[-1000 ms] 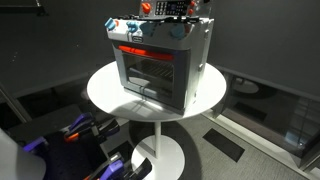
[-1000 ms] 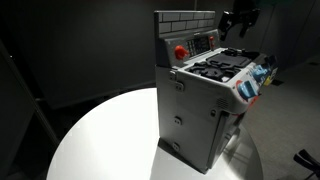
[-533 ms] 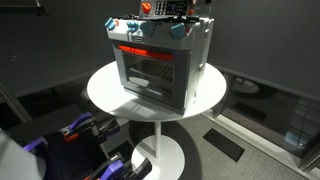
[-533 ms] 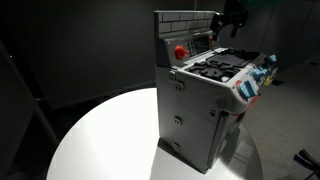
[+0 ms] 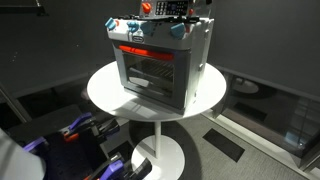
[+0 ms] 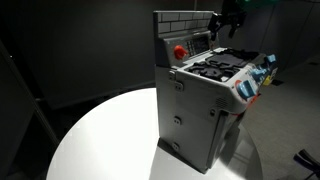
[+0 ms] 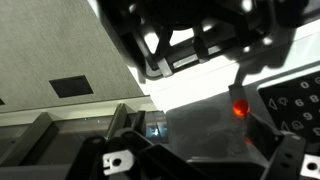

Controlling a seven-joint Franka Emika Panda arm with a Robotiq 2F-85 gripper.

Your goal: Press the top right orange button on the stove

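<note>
The stove [image 5: 160, 65] is a silver-grey toy oven with a glass door, a red-orange front strip and teal knobs. It stands on a round white table [image 5: 105, 90] and shows in both exterior views [image 6: 205, 105]. Its upright back panel [image 6: 195, 42] carries a red button [image 6: 180, 51] and small buttons to its right. My gripper [image 6: 224, 24] hovers over the back of the cooktop, against the panel's right end, and looks open and empty. In the wrist view a fingertip [image 7: 238, 84] sits just above a glowing orange button [image 7: 240, 108].
The table stands on a white pedestal base [image 5: 160, 155]. Blue and dark equipment [image 5: 85, 135] lies on the floor beside it. Black burner grates [image 6: 222, 68] cover the cooktop below my gripper. The surroundings are dark.
My gripper has moved a little toward the stove's back panel and now sits close against its right end. The stove has not moved.
</note>
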